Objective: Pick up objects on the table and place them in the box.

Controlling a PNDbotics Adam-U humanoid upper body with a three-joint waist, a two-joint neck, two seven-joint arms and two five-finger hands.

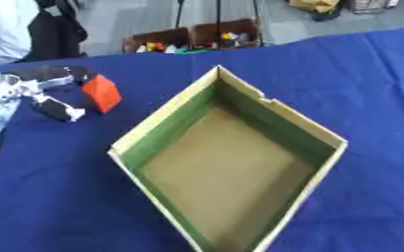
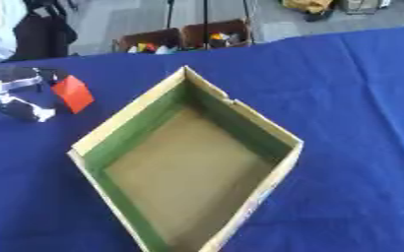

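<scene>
Left hand [image 1: 46, 93] at left edge of counter [image 1: 360, 88], fingers wide open beside one red block [image 1: 102, 92], which rests on blue cloth. One open box [image 1: 326, 140] right of hand, well apart, rim pale, inner walls green, floor brown, nothing inside. Right hand out of sight. Beyond counter's far edge: grey floor, two cardboard crates [image 1: 192, 35] of coloured bits.

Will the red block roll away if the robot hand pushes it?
Probably not: the red block has flat faces and sharp corners, so it should slide or tip, not roll. It keeps its shape on the blue cloth, so it looks stiff. It seems small, maybe light.
</scene>
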